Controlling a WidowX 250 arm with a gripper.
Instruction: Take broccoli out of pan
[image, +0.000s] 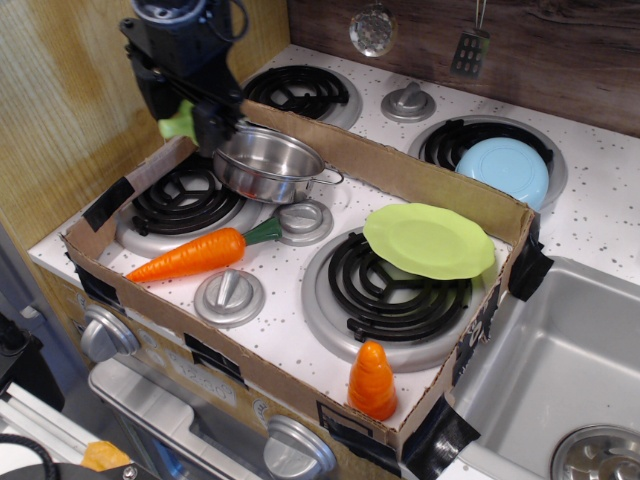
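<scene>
Left of the pan (266, 163), pincer (190, 118) pinching the broccoli (177, 124), carrot (200, 254) below.

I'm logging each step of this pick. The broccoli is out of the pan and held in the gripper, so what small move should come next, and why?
Probably lower the gripper toward the left burner and release there. The broccoli is pinched in it, left of the pan, which now looks empty, so only the set-down seems left.
</scene>
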